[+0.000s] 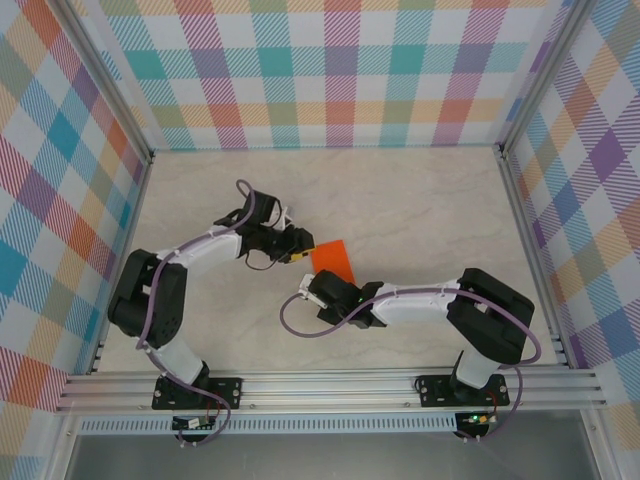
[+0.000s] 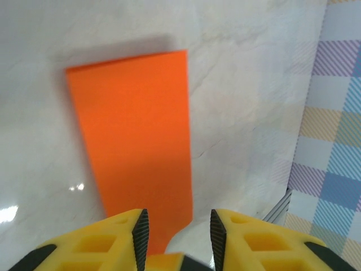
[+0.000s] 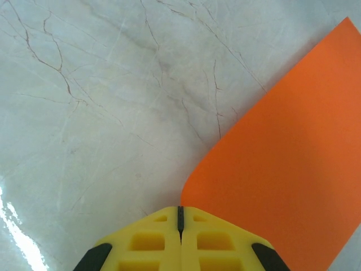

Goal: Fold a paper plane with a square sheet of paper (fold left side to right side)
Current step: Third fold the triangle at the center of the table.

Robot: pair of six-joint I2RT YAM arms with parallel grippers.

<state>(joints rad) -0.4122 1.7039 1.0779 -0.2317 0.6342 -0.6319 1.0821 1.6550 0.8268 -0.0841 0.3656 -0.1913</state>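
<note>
**Left gripper (image 2: 175, 217) parted, right gripper (image 3: 180, 210) closed, orange paper between them**

Seen from the left wrist, the yellow fingers (image 2: 113, 237) with black pads stand partly open and hold nothing. The near end of the thin, bright orange sheet of paper (image 2: 135, 130) lies just below the gap, and the sheet runs away from it as a long flat rectangle.

Seen from the right wrist, the yellow jaws are pressed flush together. The paper's rounded near edge comes right up to their tips. I cannot tell whether that edge is nipped between them.

From above, the paper lies near the middle of the bench (image 1: 420, 210), with the left gripper at its left edge and the right gripper at its near corner. The bench is pale, glossy marble-patterned board with fine grey veins and patches of glare. Plaid walls (image 1: 340, 70) in pastel checks close three sides. Aluminium rails (image 1: 330, 385) run along the near edge, where both arm bases are bolted.
</note>
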